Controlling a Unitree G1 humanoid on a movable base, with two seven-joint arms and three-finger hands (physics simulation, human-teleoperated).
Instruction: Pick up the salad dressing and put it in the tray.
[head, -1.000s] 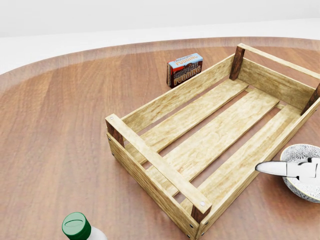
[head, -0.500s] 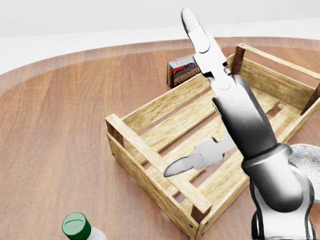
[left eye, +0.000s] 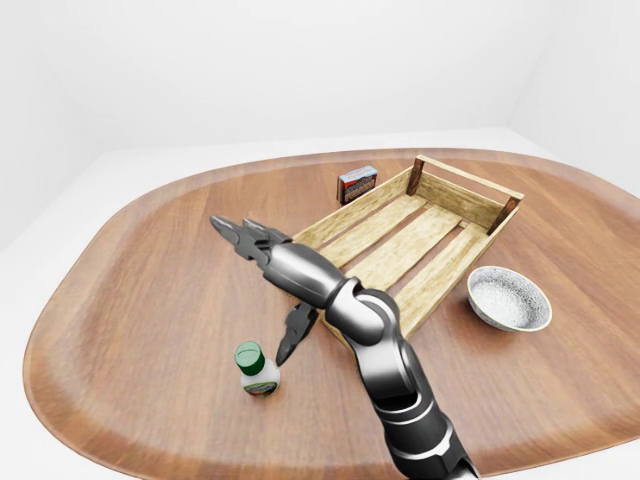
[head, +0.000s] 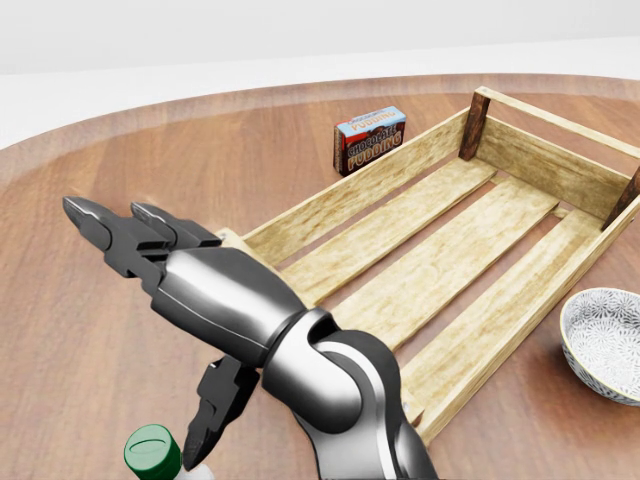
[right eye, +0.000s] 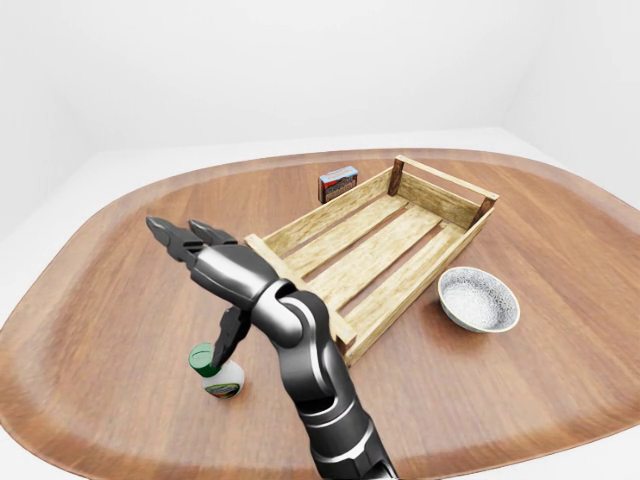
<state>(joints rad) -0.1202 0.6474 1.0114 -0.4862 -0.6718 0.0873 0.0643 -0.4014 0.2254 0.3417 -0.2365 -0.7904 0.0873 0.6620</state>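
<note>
1. Rounded wooden tabletop (left eye: 140, 290) with reddish-brown grain, set in a plain white room with pale walls and floor.
2. Slatted wooden tray (left eye: 420, 235) lying diagonally toward the upper right of the left-eye view, nothing inside it.
3. Chocolate pudding box (head: 370, 138) standing just beyond the tray's upper-left side; patterned bowl (left eye: 509, 298) just beside its lower-right side.
4. Salad dressing (left eye: 256, 369), a green-capped bottle, upright on the tabletop at the lower left, well apart from the tray.
5. Right robot hand (left eye: 262, 280) reaching in from the bottom edge, arm bent across the tray's near corner.
6. Fingers (head: 105, 228) spread wide and pointing left, thumb hanging down just beside the bottle cap, nothing gripped.
</note>
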